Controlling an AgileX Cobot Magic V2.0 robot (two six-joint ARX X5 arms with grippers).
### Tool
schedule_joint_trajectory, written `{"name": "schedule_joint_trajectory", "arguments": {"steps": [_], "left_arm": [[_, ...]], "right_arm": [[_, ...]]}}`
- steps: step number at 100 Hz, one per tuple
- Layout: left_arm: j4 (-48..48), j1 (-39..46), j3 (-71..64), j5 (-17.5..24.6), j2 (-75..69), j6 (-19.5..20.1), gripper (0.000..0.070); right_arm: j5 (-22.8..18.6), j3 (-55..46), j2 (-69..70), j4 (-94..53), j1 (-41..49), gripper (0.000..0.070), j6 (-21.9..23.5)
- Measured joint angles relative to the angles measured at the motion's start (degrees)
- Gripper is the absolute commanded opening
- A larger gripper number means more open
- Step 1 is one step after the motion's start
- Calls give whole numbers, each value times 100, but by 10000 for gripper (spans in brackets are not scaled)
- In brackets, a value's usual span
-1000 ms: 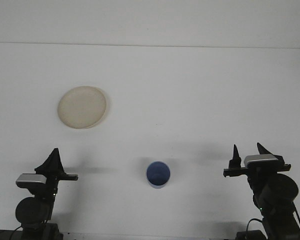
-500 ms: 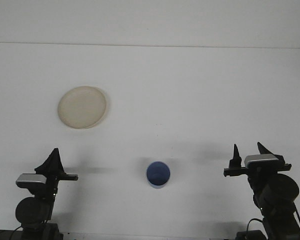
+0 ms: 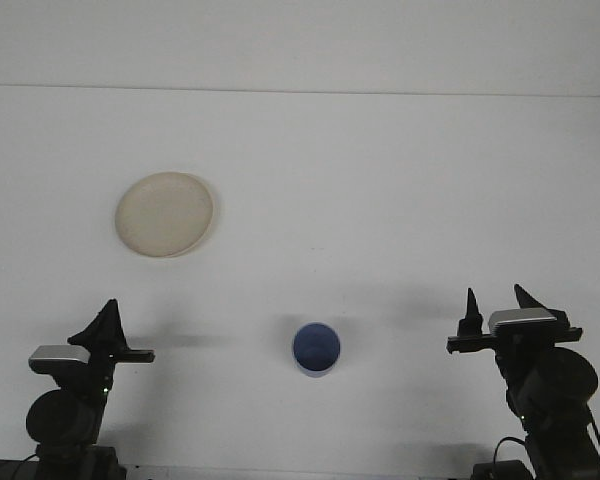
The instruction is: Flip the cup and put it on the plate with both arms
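Right claw (image 3: pixel 494 306) far to the right of blue cup (image 3: pixel 316 348)

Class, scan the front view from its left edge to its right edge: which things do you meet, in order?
Left gripper → plate → blue cup → right gripper.

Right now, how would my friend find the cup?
Look at the white table, near its front edge. Between the two black robot arms sits the cup. It is small, round and blue, unlike the bigger cream plate farther back on the left.
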Motion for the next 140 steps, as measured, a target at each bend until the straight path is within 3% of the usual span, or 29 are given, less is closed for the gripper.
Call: {"name": "schedule_joint_trajectory", "arguments": {"steps": [32,73,89,117,121,125,140], "left_arm": [[-2100,0,2638,457,1421,-192,11],[-4701,0,5125,479,4256,-17,11],[-5198,0,5180,479,4924,188,11],[-5121,0,5182,479,5112,249,22],[-5084,0,5182,479,5108,249,51],[-5080,0,5182,479,5104,247,125],[-5077,0,5182,479,5090,243,519]], "right_arm": [[0,0,0,0,0,481,0],[2,0,0,0,0,481,0],[4,0,0,0,0,481,0],[7,0,0,0,0,481,0],[7,0,0,0,0,481,0],[7,0,0,0,0,481,0],[9,0,0,0,0,481,0]]}}
